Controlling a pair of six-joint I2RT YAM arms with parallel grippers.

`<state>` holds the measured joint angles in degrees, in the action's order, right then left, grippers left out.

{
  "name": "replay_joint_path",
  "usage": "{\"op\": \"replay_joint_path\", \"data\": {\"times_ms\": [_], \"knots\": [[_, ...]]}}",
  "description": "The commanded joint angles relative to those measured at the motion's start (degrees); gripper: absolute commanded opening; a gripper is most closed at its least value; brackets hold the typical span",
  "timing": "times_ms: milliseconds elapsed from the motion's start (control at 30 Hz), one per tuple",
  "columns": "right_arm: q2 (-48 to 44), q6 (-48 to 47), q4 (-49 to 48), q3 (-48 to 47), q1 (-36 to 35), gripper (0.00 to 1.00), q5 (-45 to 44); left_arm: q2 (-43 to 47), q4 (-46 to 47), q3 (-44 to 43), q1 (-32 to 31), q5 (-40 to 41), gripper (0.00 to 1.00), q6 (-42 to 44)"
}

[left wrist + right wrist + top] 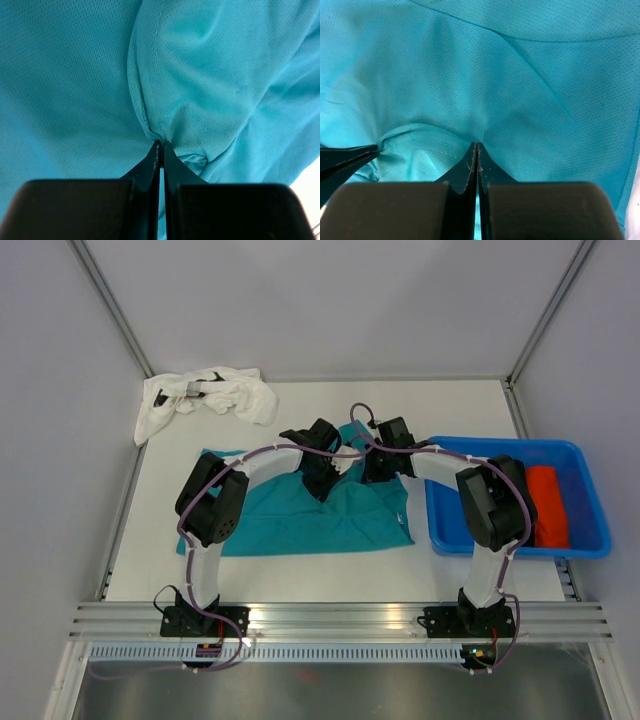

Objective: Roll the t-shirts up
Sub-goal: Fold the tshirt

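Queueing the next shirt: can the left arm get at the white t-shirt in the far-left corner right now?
Probably not yet: the left claw is shut on the teal t-shirt. Once released, the way looks free: nothing stands before the white t-shirt.

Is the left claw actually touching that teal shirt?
Touching. The left wrist view shows the left gripper shut on a pucker of the teal t-shirt.

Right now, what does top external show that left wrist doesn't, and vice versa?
Top external only: the white t-shirt bunched at the far-left corner, the blue tub holding an orange-red rolled t-shirt, and the right claw. Left wrist only: the stitched seam puckering into the pinch, and the mesh weave. Both: the teal t-shirt and the left claw shut on it.
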<state>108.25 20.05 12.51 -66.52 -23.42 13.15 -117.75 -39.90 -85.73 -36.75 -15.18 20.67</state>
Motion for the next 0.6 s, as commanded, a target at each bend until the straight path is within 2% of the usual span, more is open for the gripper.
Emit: {"op": "replay_joint_path", "data": {"times_ms": [0,200,267,300,333,400,567], "knots": [[-3.39,-1.33,-4.33,1.22,0.3,0.0,1.09,4.72,2.28,0.83,-0.16,-0.82,0.02,0.25],[-6.55,-0.46,-5.84,1.84,0.22,0.0,0.48,7.18,2.55,3.29,-0.16,-2.22,0.02,0.08],[-7.26,0.85,-4.17,2.01,0.3,0.14,-0.23,7.8,2.72,3.38,-0.16,-2.22,0.02,0.16],[-7.26,1.47,-3.64,2.01,0.3,0.25,-0.4,7.72,2.81,3.29,-0.16,-1.87,0.02,0.25],[-7.17,2.0,-3.11,1.84,0.3,0.41,0.12,7.54,2.9,3.21,-0.16,-1.96,0.02,0.34],[-5.68,3.75,-2.14,1.48,0.3,0.48,1.61,7.01,2.98,3.47,-0.16,-2.74,0.02,0.34],[-2.61,5.61,-3.45,3.32,0.3,0.49,1.8,6.13,3.86,4.61,-0.16,-3.8,0.02,0.25]]}}
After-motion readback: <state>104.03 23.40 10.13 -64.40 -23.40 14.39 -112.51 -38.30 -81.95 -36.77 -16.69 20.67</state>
